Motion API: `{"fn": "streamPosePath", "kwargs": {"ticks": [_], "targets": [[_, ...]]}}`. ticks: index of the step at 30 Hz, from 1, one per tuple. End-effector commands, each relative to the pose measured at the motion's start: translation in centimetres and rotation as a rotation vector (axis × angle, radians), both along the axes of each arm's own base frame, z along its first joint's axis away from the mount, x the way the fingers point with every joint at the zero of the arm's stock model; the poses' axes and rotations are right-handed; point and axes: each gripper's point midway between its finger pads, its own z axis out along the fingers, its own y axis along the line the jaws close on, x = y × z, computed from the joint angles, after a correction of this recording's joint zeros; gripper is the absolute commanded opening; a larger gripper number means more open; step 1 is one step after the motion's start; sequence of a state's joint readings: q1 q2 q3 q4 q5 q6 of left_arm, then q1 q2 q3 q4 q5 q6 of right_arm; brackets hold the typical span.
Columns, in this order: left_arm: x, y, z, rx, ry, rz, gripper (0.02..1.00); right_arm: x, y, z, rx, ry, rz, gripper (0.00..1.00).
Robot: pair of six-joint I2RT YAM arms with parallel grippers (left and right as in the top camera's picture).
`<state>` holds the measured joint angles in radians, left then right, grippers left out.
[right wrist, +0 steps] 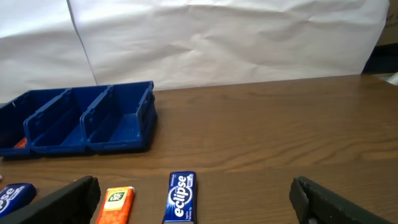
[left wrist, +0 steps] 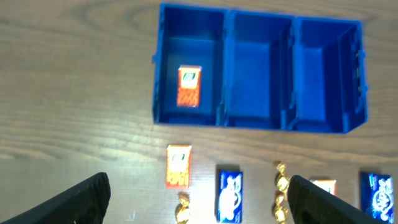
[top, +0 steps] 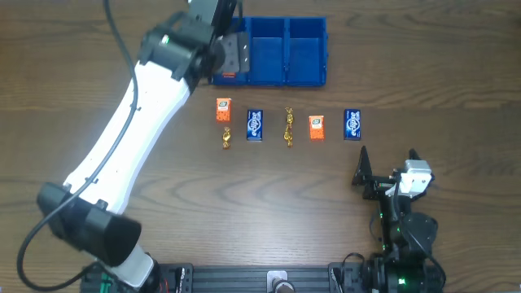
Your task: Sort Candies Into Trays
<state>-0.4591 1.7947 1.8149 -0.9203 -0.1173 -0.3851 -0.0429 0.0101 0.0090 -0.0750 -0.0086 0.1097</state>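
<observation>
Left pincer (left wrist: 198, 198) spread wide, empty, above candy row (left wrist: 178, 165). Blue plastic tray (left wrist: 227, 68), three rectangular bins; one flat orange box (left wrist: 189, 86) lies in end bin. Right pincer (right wrist: 196, 202) spread too, low over wood-grain worktop (right wrist: 280, 137) nr blue packs (right wrist: 180, 198).

Bright even overhead light; faint shadows; glare on white left arm (top: 122, 138) (top view).

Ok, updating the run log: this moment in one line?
left jaws open, raised near blue tray | orange box in end compartment | right jaws open near base | table: orange boxes, blue packs, gold candies unsorted
</observation>
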Motion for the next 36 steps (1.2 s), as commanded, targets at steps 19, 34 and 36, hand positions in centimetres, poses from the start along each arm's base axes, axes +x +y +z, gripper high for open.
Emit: {"fn": "streamPosePath", "kwargs": {"ticks": [19,34,36], "targets": [[-1.9,0.8,-21.1,0.064,0.328,0.048,0.869,0.0,0.0,-0.1,-0.009,0.003,0.002,0.998],[-1.9,1.0,-23.9,0.065,0.373,0.053,0.783,0.0,0.0,-0.1,-0.009,0.003,0.002,0.998],[-1.9,1.0,-23.9,0.064,0.372,0.053,0.772,0.0,0.0,-0.1,-0.009,0.002,0.002,0.998]]}}
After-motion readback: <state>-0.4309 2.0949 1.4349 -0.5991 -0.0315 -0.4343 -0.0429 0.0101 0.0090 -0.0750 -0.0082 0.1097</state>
